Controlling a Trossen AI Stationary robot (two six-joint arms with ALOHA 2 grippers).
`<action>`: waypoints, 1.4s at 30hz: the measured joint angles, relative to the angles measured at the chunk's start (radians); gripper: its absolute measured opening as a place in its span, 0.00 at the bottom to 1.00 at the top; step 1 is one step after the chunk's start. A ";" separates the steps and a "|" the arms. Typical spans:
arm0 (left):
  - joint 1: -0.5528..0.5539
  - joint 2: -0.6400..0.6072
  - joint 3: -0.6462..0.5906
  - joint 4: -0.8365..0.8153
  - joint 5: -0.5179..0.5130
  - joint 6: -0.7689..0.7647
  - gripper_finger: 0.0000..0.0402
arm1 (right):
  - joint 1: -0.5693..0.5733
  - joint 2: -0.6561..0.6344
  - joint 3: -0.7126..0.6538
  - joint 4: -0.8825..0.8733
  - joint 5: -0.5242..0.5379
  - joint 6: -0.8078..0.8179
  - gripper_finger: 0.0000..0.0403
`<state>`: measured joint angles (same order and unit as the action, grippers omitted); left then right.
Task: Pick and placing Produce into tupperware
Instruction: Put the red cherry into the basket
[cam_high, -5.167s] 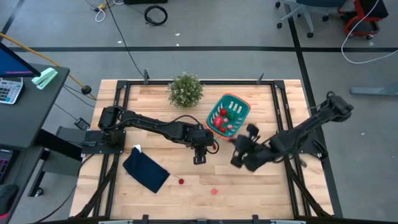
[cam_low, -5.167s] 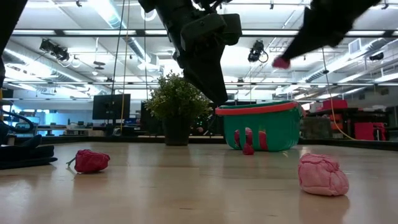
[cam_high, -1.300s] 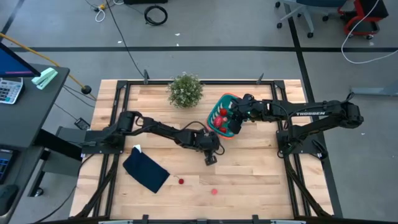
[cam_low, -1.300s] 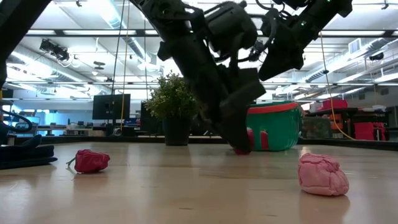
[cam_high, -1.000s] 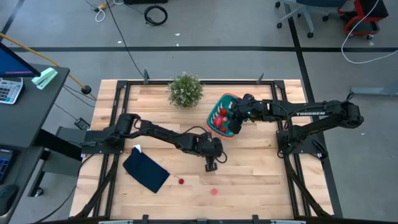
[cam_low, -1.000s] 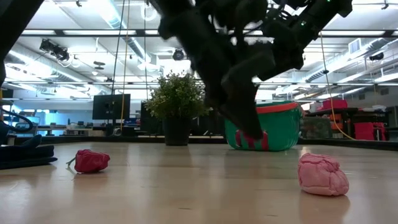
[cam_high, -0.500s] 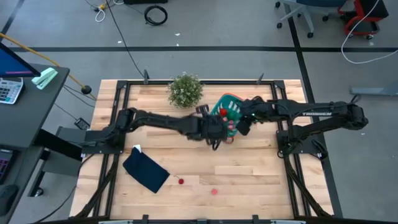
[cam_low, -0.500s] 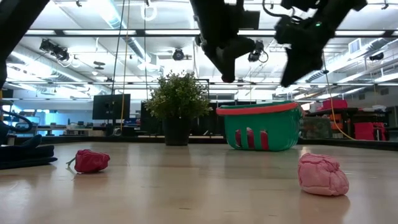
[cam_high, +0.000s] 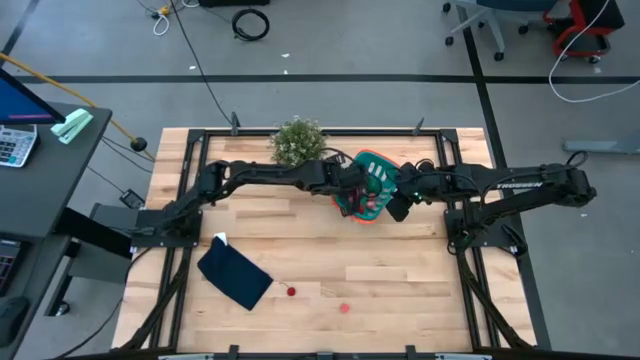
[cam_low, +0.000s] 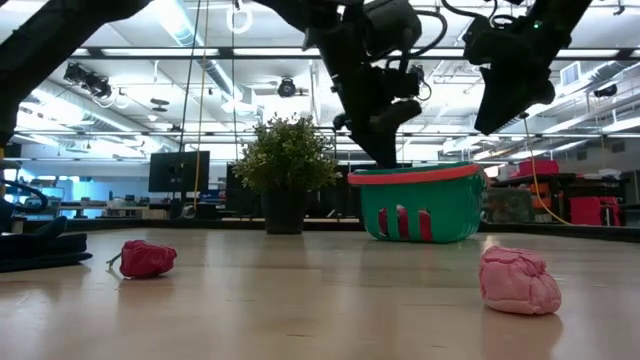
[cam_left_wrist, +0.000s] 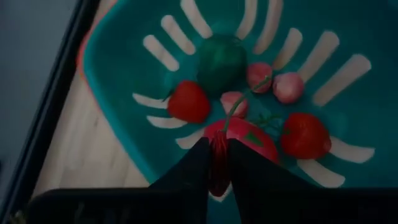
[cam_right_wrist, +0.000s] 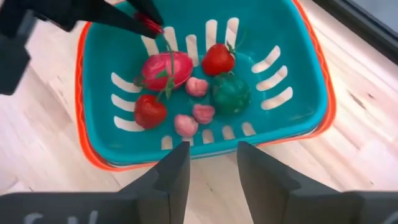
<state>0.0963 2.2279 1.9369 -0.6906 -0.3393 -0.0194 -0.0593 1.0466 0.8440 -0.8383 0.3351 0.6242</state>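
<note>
Placing step, right at the drop. Held the left claw (cam_high: 362, 190) over the tupperware (cam_right_wrist: 79, 87), pinched shut on a small red piece (cam_left_wrist: 218, 167) just above the produce (cam_right_wrist: 186, 87) already inside. Parked the right claw (cam_right_wrist: 211, 169) just beside the tupperware's 4 o'clock corner, spread open, gripping nothing. Called next, likely, for parting the left fingers, lifting clear, then swinging toward the table's 6 o'clock edge, where a red fruit (cam_high: 291, 291) and a pink lump (cam_high: 344, 308) lay loose. Couldn't name the pinched piece: mostly buried between fingers. From above, lost most of the tupperware under both arms.
</note>
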 joint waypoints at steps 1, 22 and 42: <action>-0.001 0.005 0.000 0.001 0.001 0.020 0.17 | 0.002 0.000 0.000 0.002 0.000 -0.009 0.35; -0.116 0.008 0.179 -0.414 0.040 -0.056 0.36 | 0.003 -0.001 0.000 0.005 0.014 -0.024 0.35; -0.542 0.010 0.059 -0.690 0.117 -0.613 0.36 | 0.003 0.000 0.000 0.005 0.012 -0.024 0.35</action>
<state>-0.4453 2.2375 1.9963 -1.3810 -0.2219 -0.6326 -0.0561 1.0466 0.8440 -0.8333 0.3470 0.5999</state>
